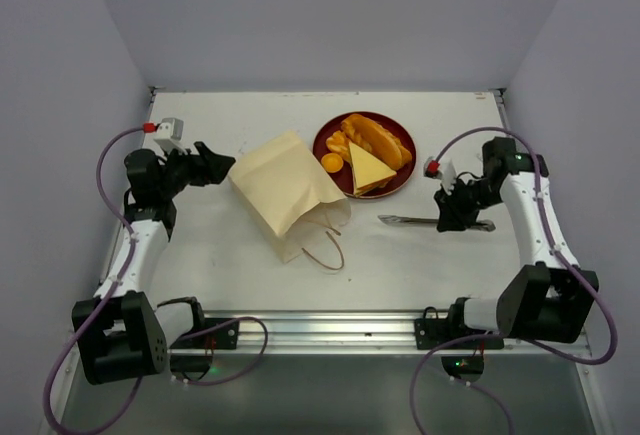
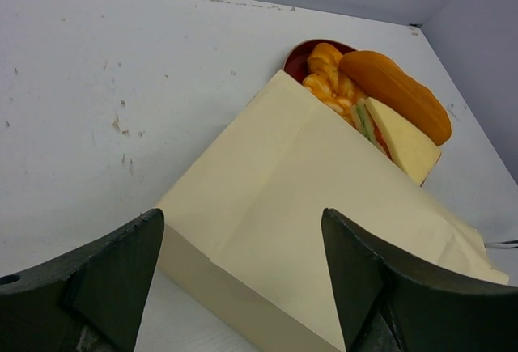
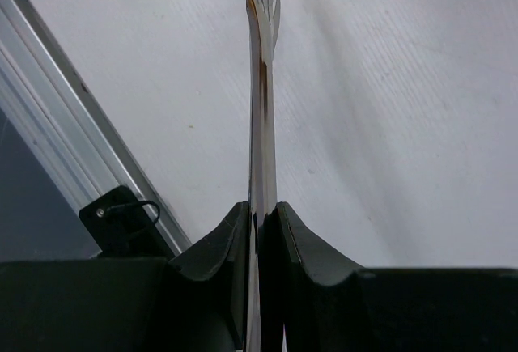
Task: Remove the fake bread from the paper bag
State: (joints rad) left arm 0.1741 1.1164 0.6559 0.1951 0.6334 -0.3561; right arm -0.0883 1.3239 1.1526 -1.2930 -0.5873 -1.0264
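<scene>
Metal tongs (image 3: 263,85) sit pinched in the right gripper (image 3: 261,210) (left gripper (image 2: 241,231) gapes empty beside the paper bag (image 2: 324,174)).

My left arm (image 1: 133,250) and right arm (image 1: 543,225) wear white shells over black joints and bases. A purple cable (image 1: 101,162) loops off each, ending at a red connector (image 1: 149,127). Left gripper (image 2: 243,239), right gripper (image 3: 263,210): matte black.

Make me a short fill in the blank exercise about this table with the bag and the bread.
1. The paper bag lies on its ____ on the table.
2. The fake bread sits on a ____ plate.
3. The right gripper is shut on metal ____.
4. The left gripper is ____.
Missing words: side; red; tongs; open.
</scene>
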